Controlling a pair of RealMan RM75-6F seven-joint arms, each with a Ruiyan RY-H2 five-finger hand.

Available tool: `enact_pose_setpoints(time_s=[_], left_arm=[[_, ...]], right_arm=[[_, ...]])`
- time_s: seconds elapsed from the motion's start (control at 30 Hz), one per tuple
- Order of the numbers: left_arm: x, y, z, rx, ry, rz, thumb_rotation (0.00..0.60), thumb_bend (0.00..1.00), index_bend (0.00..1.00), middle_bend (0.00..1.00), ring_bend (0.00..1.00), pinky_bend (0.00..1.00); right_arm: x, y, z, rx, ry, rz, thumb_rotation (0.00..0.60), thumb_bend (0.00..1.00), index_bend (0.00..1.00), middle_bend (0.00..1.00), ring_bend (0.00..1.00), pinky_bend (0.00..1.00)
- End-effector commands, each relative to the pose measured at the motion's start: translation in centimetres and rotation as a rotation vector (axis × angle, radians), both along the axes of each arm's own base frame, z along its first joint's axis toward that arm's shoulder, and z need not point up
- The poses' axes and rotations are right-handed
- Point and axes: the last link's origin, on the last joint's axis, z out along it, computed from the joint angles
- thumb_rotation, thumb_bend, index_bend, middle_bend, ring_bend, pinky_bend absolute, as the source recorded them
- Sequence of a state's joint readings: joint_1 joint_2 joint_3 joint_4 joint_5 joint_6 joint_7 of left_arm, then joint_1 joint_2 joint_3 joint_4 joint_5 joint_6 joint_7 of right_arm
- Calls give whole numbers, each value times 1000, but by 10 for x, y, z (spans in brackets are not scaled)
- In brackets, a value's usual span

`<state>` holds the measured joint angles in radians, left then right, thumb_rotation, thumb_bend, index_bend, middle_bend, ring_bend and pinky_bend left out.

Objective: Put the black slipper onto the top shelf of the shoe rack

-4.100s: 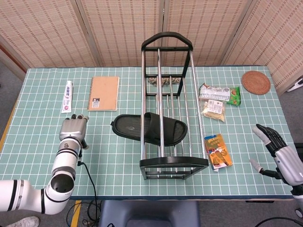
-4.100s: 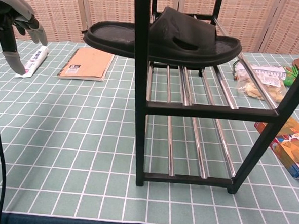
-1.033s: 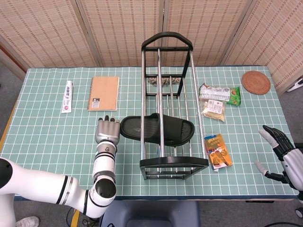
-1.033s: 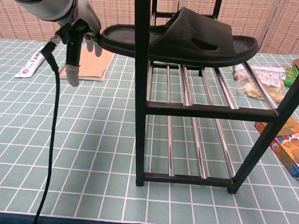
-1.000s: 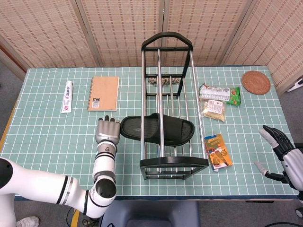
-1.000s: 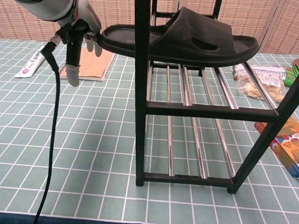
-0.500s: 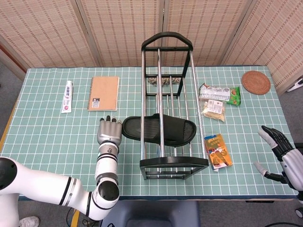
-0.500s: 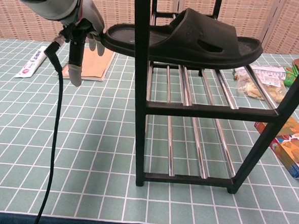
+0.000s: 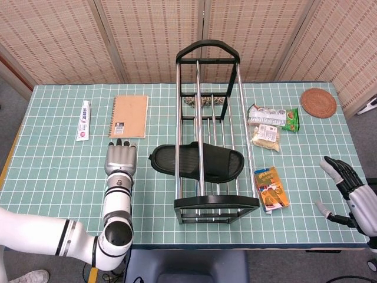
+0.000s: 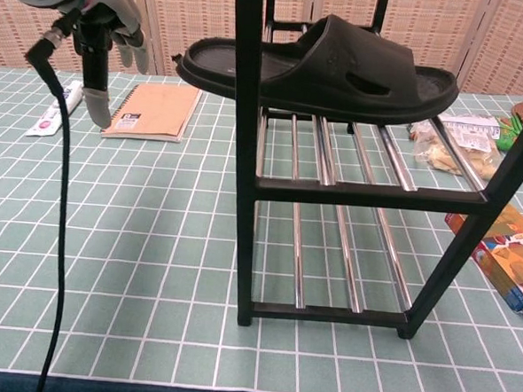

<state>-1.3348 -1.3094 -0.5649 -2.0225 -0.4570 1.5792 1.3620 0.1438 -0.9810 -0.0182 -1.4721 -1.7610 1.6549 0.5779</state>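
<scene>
The black slipper (image 9: pixel 197 162) lies under the top rails of the black and chrome shoe rack (image 9: pixel 207 56); in the chest view the slipper (image 10: pixel 341 63) rests on the middle shelf, its heel end sticking out left past the rack (image 10: pixel 242 159). My left hand (image 9: pixel 121 158) hovers left of the slipper, apart from it, fingers spread and holding nothing; the chest view shows the left hand (image 10: pixel 108 13) at the upper left. My right hand (image 9: pixel 347 186) stays open at the table's right edge, empty.
A brown notebook (image 9: pixel 129 116) and a toothpaste tube (image 9: pixel 85 120) lie at the back left. Snack packets (image 9: pixel 271 127), an orange packet (image 9: pixel 271 188) and a woven coaster (image 9: pixel 318 102) sit right of the rack. A black cable (image 10: pixel 60 219) hangs from my left arm.
My left hand has drawn back to the left, away from the slipper's heel end. The slipper stays on the middle shelf. The right hand has barely moved.
</scene>
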Motion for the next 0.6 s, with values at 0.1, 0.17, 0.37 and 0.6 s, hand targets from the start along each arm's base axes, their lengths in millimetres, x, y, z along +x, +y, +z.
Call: enact_pose_setpoints(time_s=[0.1, 0.17, 0.37, 0.6], left_arm=[[-24, -6, 20, 34, -68, -28, 600, 153, 88, 90, 0, 140], [-35, -12, 28, 45, -99, -42, 600, 154, 87, 90, 0, 140], [-71, -35, 53, 84, -173, -88, 600, 153, 78, 86, 0, 140], [-122, -60, 76, 158, -257, -158, 600, 153, 66, 65, 0, 137]], right_arm=[[1, -1, -2, -10, 14, -3, 600, 340, 0, 0, 0, 0], [2, 0, -4, -17, 26, -3, 600, 340, 0, 0, 0, 0], [6, 0, -12, -40, 74, -18, 600, 340, 0, 0, 0, 0], [9, -3, -23, -59, 135, -49, 600, 340, 0, 0, 0, 0]])
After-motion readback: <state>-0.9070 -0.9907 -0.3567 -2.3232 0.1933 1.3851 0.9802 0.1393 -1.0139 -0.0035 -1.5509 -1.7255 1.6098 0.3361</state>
